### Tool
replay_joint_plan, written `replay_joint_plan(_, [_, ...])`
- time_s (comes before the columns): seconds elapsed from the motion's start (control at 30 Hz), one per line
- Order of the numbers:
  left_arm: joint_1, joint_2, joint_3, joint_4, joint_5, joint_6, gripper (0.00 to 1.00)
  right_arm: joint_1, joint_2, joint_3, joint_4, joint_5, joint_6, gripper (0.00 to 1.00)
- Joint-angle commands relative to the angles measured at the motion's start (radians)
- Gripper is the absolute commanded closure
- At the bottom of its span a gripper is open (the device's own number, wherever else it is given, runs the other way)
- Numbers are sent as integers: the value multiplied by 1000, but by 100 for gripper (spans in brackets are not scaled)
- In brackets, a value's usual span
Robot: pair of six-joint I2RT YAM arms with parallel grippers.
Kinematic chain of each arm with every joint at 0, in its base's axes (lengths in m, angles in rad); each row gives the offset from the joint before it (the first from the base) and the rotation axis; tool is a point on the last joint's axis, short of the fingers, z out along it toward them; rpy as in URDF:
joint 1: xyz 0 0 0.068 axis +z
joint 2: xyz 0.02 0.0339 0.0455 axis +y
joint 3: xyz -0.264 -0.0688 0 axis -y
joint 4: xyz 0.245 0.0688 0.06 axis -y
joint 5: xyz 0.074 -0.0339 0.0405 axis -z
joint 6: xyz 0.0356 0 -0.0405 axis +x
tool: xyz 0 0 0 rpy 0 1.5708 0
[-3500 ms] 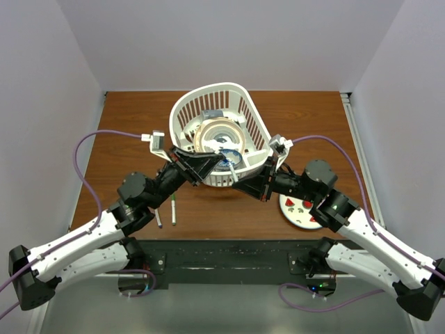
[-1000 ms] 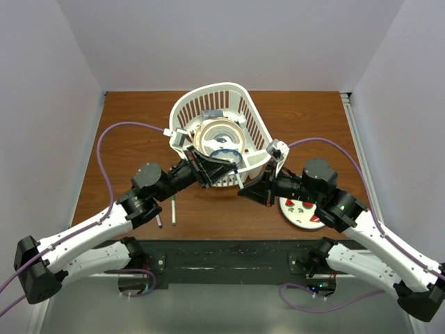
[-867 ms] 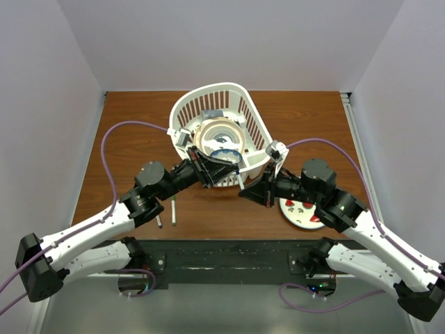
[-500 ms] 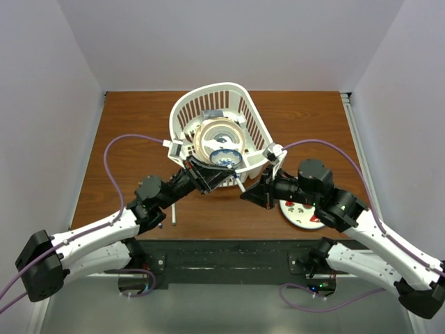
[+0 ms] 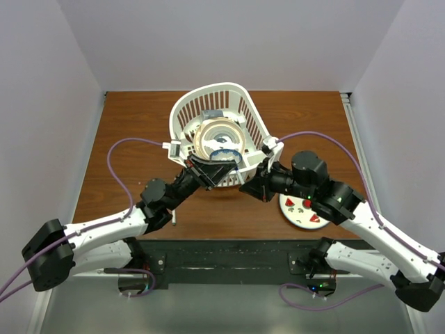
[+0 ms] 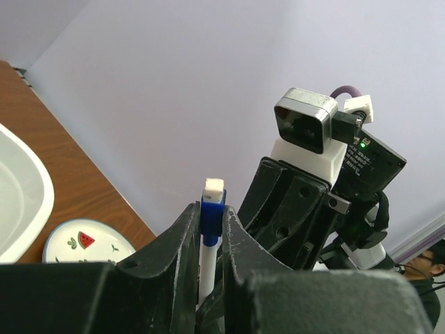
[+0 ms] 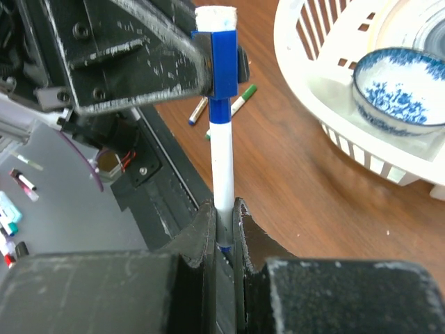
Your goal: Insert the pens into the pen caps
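Note:
My right gripper point(image 7: 224, 209) is shut on the lower barrel of a white pen point(image 7: 222, 160) and holds it upright. A blue pen cap point(image 7: 224, 62) sits over the pen's upper end. My left gripper point(image 6: 212, 209) is shut on that blue cap point(image 6: 213, 212), with the white barrel point(image 6: 206, 268) running down between its fingers. In the top view the left gripper point(image 5: 211, 170) and right gripper point(image 5: 245, 186) meet just in front of the white basket point(image 5: 249, 111). Two more pens lie on the table, one blue-tipped point(image 7: 197, 110) and one green-capped point(image 7: 241, 97).
The white basket point(image 7: 327, 132) holds a blue-patterned bowl point(image 7: 400, 87) and other dishes. A small plate with watermelon pictures point(image 5: 300, 211) lies on the wooden table to the right of the grippers. The table's black front edge point(image 7: 174, 188) is below the pen.
The left gripper has drawn back from the basket and the right gripper has barely moved, so the two are closer together in front of the basket.

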Motion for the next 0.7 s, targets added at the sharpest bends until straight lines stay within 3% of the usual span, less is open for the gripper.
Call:
replay_joint_plan(0.0, [-154,53,-25,-212,385,33,100,-40,29,160,479,242,-33,100])
replay_joint_plan(0.3, [-183,1,44,-388,305,140,100,-49,75,272,379,169,-102,100])
replay_joint_plan(0.5, [-177,-110,188,-592,198,266,100,-49,26,155,376,72,-70,100])
replay_joint_plan(0.67, [-160,-148,233,-607,141,291,100,-49,-11,79,378,-50,-43,100])
